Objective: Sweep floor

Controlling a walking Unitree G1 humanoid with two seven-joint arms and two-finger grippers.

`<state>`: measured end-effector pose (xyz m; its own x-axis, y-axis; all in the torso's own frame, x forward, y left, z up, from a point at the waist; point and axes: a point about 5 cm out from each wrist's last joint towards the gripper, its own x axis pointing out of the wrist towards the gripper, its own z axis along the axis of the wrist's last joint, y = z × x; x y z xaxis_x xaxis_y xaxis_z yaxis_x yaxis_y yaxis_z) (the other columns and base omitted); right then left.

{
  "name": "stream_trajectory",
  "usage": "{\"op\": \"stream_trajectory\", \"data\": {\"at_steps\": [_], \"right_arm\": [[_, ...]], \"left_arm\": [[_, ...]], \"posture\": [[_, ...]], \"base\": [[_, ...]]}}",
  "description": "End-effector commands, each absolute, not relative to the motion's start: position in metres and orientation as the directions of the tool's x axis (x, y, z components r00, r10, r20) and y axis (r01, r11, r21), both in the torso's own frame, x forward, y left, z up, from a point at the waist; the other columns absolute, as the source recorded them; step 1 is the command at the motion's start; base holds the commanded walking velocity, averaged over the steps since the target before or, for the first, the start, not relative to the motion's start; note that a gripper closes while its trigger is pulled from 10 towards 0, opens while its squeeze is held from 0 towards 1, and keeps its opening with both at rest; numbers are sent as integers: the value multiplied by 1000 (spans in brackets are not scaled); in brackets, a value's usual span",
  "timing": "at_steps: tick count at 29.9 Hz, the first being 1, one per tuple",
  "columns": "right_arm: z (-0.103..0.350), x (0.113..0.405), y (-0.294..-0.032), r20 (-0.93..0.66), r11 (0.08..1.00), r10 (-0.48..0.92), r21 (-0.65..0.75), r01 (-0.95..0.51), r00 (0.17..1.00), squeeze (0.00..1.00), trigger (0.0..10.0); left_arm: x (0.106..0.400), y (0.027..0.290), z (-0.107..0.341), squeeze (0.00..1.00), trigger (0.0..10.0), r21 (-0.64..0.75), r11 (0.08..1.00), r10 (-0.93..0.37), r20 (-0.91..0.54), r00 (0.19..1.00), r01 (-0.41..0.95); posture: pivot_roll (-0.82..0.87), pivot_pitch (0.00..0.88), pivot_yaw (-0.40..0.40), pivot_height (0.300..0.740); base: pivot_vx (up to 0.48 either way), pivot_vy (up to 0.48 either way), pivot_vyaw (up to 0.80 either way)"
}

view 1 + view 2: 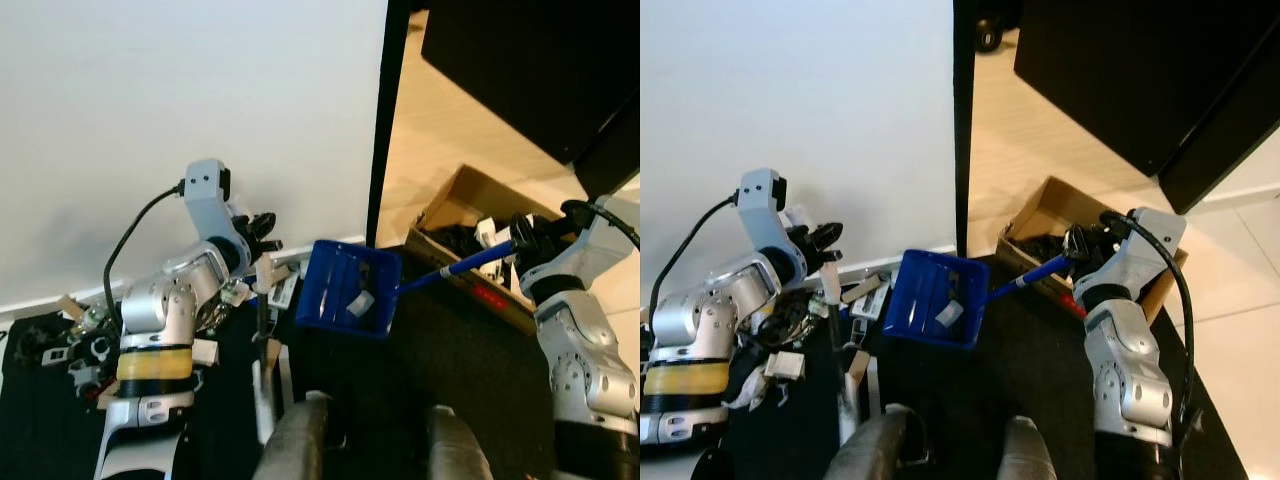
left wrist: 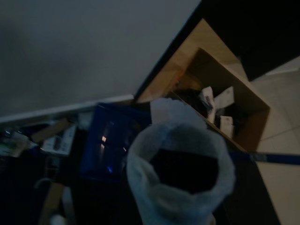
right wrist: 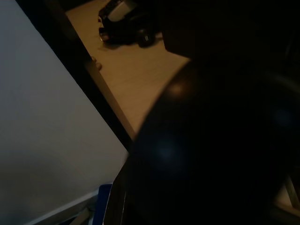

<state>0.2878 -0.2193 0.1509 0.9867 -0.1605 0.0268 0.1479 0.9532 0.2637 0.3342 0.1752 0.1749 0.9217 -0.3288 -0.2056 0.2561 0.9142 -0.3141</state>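
Observation:
A blue dustpan [image 1: 350, 290] hangs tilted over the black mat, close to the white wall's base, with a white scrap [image 1: 361, 301] lying in it. Its blue handle [image 1: 462, 266] runs right into my right gripper [image 1: 522, 240], which is shut on it. On the left, my left gripper [image 1: 262, 232] is raised near the wall and shut around the pale top of a broom handle [image 1: 267, 300]. The stick drops dark and straight toward the floor. In the left wrist view the handle's whitish end [image 2: 180, 173] sits in front of the dustpan [image 2: 110, 143].
Scraps of card and paper [image 1: 865, 290] lie along the skirting on the black mat [image 1: 450, 350]. An open cardboard box [image 1: 470, 200] of junk stands on the tan floor to the right. A black door frame [image 1: 385, 120] and dark furniture [image 1: 540, 60] rise behind.

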Motion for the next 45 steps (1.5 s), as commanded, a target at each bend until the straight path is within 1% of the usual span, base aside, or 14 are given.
{"op": "stream_trajectory", "data": {"at_steps": [1, 5, 10, 12, 15, 18, 22, 31, 39, 45], "right_arm": [[157, 282, -224, 54, 941, -196, 291, 172, 979, 0, 10000], [158, 278, -222, 76, 936, -223, 296, 191, 972, 0, 10000], [165, 276, -217, 115, 940, -213, 295, 172, 970, 0, 10000], [165, 276, -216, 117, 930, -225, 323, 177, 967, 0, 10000], [159, 276, -211, 106, 919, -235, 348, 185, 966, 0, 10000], [154, 276, -206, 100, 915, -232, 359, 183, 967, 0, 10000], [152, 276, -203, 101, 912, -230, 370, 178, 968, 0, 10000], [151, 276, -194, 113, 910, -203, 387, 145, 973, 0, 10000], [153, 270, -188, 133, 930, -166, 351, 110, 977, 0, 10000], [152, 272, -184, 131, 926, -167, 362, 110, 977, 0, 10000]], "left_arm": [[335, 186, 176, 0, 10000, -255, 940, -284, -215, 934, 227], [335, 177, 183, 0, 10000, -276, 930, -288, -137, 948, 243], [331, 168, 181, 0, 10000, -331, 902, -335, -127, 934, 278], [330, 164, 180, 0, 10000, -291, 906, -352, -115, 929, 307], [331, 159, 178, 0, 10000, -193, 927, -346, -113, 931, 321], [329, 155, 175, 0, 10000, -162, 930, -350, -105, 931, 331], [327, 149, 173, 0, 10000, -161, 926, -358, -95, 929, 341], [320, 140, 170, 0, 10000, -108, 926, -368, -56, 928, 361], [312, 134, 167, 0, 10000, -124, 917, -386, -35, 922, 379], [313, 133, 166, 0, 10000, -111, 918, -387, -30, 922, 382]], "posture": [[28, 180, 133, 740], [26, 180, 145, 740], [18, 178, 150, 740], [18, 176, 151, 740], [26, 174, 142, 740], [28, 170, 138, 740], [31, 172, 127, 740], [31, 167, 112, 740], [26, 167, 111, 740], [30, 158, 112, 740]], "base": [[0, 0, 0], [0, 0, 0], [0, 0, 0], [0, 0, 0], [0, 0, 0], [0, 0, 0], [0, 0, 0], [0, 0, 0], [0, 0, 0], [0, 0, 0]]}}
